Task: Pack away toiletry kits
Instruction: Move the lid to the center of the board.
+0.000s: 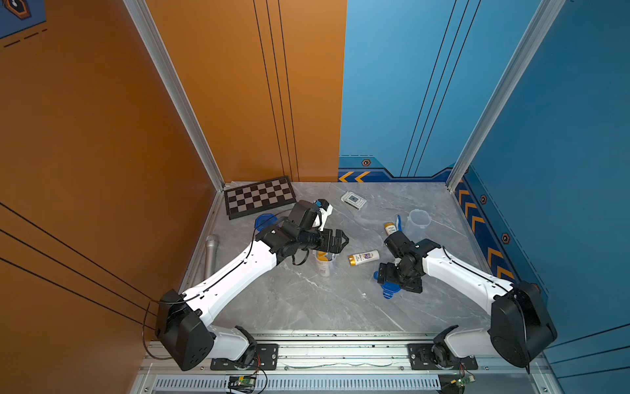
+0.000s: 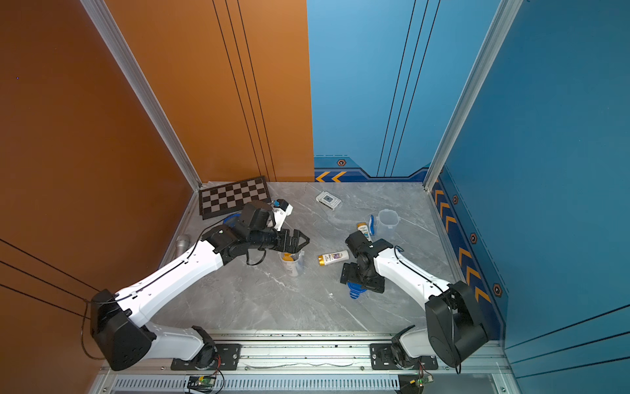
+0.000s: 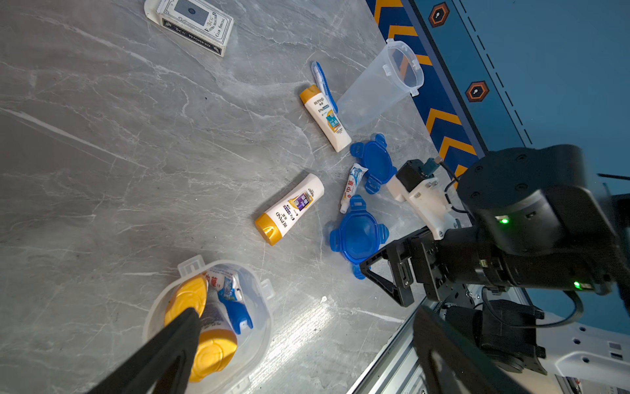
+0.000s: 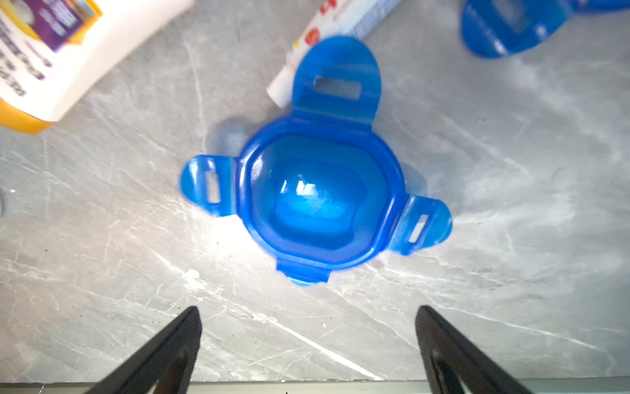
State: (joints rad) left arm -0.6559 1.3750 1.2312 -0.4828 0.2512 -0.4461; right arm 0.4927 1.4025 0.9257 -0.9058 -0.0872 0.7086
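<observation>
A clear cup [image 3: 262,327] stands upright holding two gold-capped bottles [image 3: 191,296], a toothpaste tube and a toothbrush. My left gripper [image 1: 342,238] hovers just above it, open, one finger [image 3: 170,344] over the cup's mouth. My right gripper [image 4: 306,341] points down, open and empty, with a blue clip-tab lid [image 4: 320,198] flat on the table just beyond its fingertips. A loose bottle [image 1: 363,257] lies between the arms. Farther back lie another bottle [image 3: 325,117], a toothbrush [image 3: 322,83] and an empty cup [image 1: 417,223]. A toothpaste tube [image 3: 353,186] and a second lid [image 3: 373,162] lie close by.
A white card box [image 1: 354,200] lies at the back middle and a chessboard [image 1: 259,201] in the back left corner. A grey microphone [image 1: 210,252] lies along the left wall. Another blue lid [image 1: 264,220] shows behind my left arm. The rail runs along the table's front edge.
</observation>
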